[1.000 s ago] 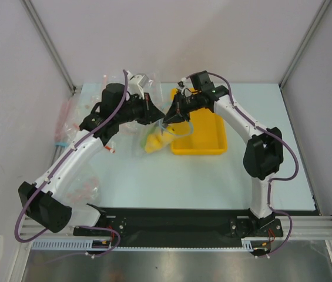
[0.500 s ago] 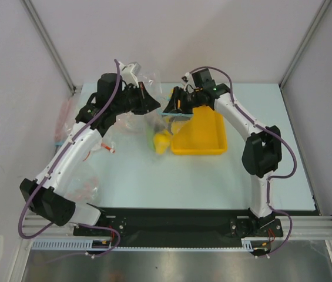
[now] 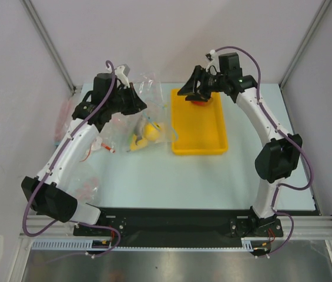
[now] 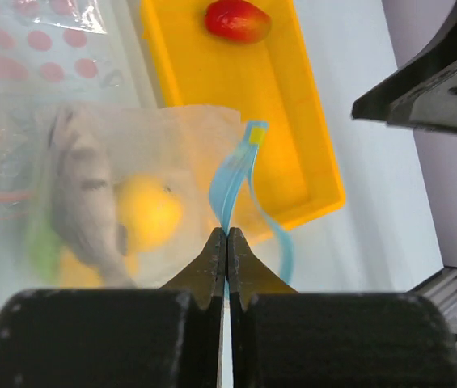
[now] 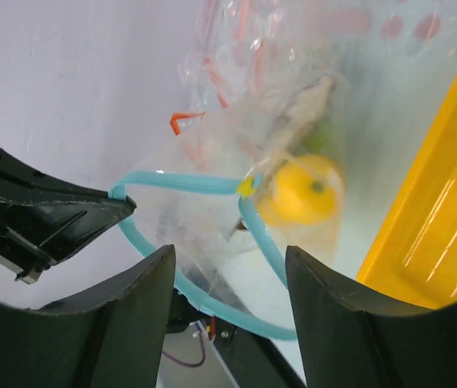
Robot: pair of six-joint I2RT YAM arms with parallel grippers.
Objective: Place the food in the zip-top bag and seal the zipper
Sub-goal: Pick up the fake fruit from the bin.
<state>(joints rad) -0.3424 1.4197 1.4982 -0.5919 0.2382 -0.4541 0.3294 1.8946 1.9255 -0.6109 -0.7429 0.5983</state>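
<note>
1. Found, nearest the arm bases, a crumpled spare bag [image 3: 86,188] with red markings, at about 8 o'clock on the table [image 3: 171,176].
2. Met next the zip-top bag [image 3: 142,132], lying at about 11 o'clock from the table's middle, just beside the yellow tray [image 3: 204,132] on its 9 o'clock side. Could not tell whether bag and tray touched.
3. Made out inside the bag, blurred through the plastic, a grey fish [image 4: 82,194], a yellow fruit [image 4: 151,212], a second yellow fruit [image 3: 136,143] and a green vegetable [image 4: 42,246].
4. Found the left gripper [image 4: 226,242] at the bag's 12 o'clock end, jaws drawn together to a sliver and pinching the zipper [image 4: 232,182] between the fingertips. Saw the teal strip rise from the tips and part into an open loop, so the mouth was unsealed.
5. Found the right gripper [image 3: 192,94] above the far end of the tray, at about 1 o'clock, jaws spread wide with nothing between them. Looked, in its wrist view, through that gap at the zipper loop and the left gripper's tips.
6. Spotted a red fruit [image 3: 200,101] in the tray's far end, outside the bag and just below the right gripper. Could not tell whether they touched.
7. Saw farthest out a dotted clear bag [image 4: 42,40], at 12 o'clock of the zip-top bag.
</note>
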